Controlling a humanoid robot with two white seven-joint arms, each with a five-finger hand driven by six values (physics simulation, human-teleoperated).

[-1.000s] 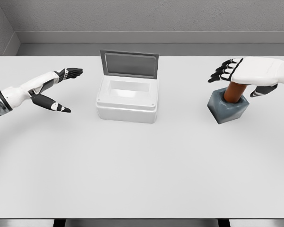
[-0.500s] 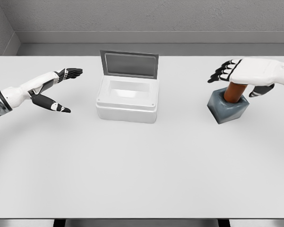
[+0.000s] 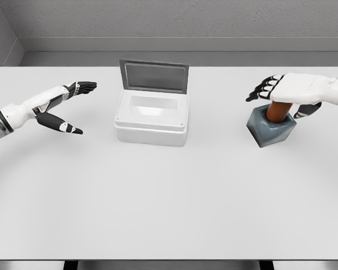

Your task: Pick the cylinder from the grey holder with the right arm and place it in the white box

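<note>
The cylinder (image 3: 278,111), reddish-brown, stood upright in the grey holder (image 3: 271,127) on the right side of the white table (image 3: 169,197), with only its upper part showing above the holder's rim. The right hand (image 3: 289,89) lay directly over its top, palm down, the forearm coming in almost level from the right edge of the view. Its dark-tipped fingers (image 3: 261,89) were stretched out and fanned toward the left, past the cylinder, gripping nothing. The thumb (image 3: 307,110) hung down on the far right side of the cylinder, close to the holder's corner; whether the palm actually touched the cylinder's top could not be told.

The white box (image 3: 152,117) sat near the middle of the table, well apart from the holder, its lid (image 3: 153,76) raised upright at the back and its inside open to view.

The left hand (image 3: 67,104) was held above the table's left side, well clear of the box, its fingers extended toward the box and the thumb splayed low, holding nothing.
</note>
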